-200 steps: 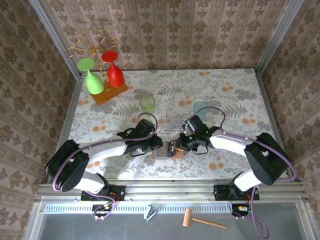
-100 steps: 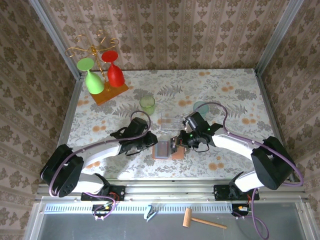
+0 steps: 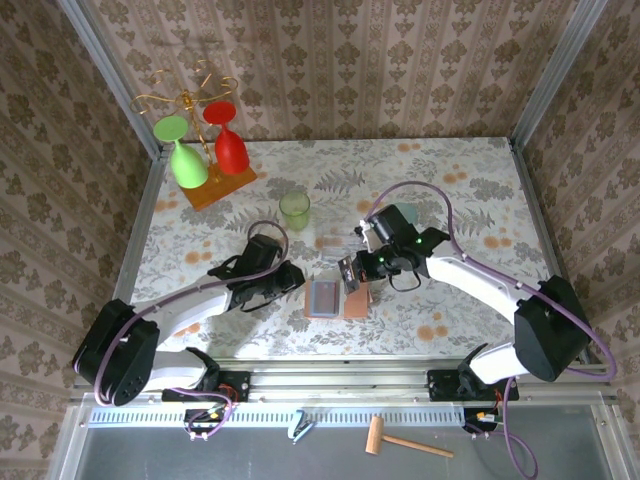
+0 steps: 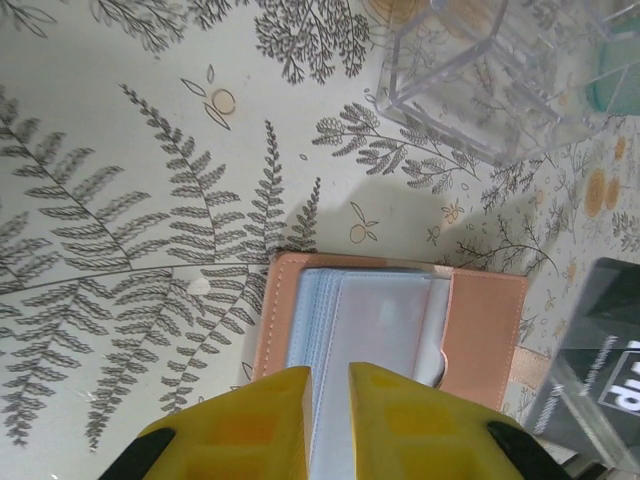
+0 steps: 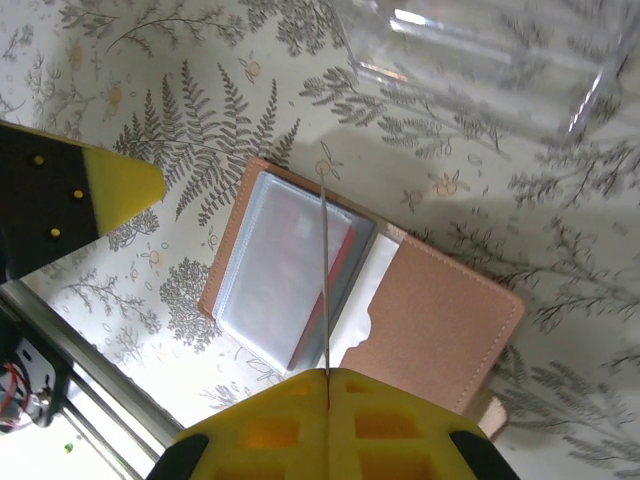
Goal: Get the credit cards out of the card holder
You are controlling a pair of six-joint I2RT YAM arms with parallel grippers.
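Observation:
The salmon-pink card holder (image 3: 355,303) lies open on the table, its clear sleeves (image 4: 385,320) facing up. A red card (image 5: 343,255) shows inside one sleeve. My right gripper (image 3: 354,266) hovers above the holder's far edge, shut on a thin grey credit card (image 5: 325,270) that I see edge-on, clear of the holder. The same card (image 4: 590,365) looks dark with white lettering in the left wrist view. My left gripper (image 3: 298,280) is just left of the holder, jaws a narrow gap apart with nothing between them (image 4: 329,410).
A clear acrylic box (image 3: 340,240) stands just behind the holder. A green cup (image 3: 294,210) and a teal cup (image 3: 402,214) stand further back. The rack with green and red glasses (image 3: 205,150) is at the far left corner.
The right gripper rose and drew back with the card, pulling it clear of the holder. The left gripper slid left off the holder, which now lies uncovered.

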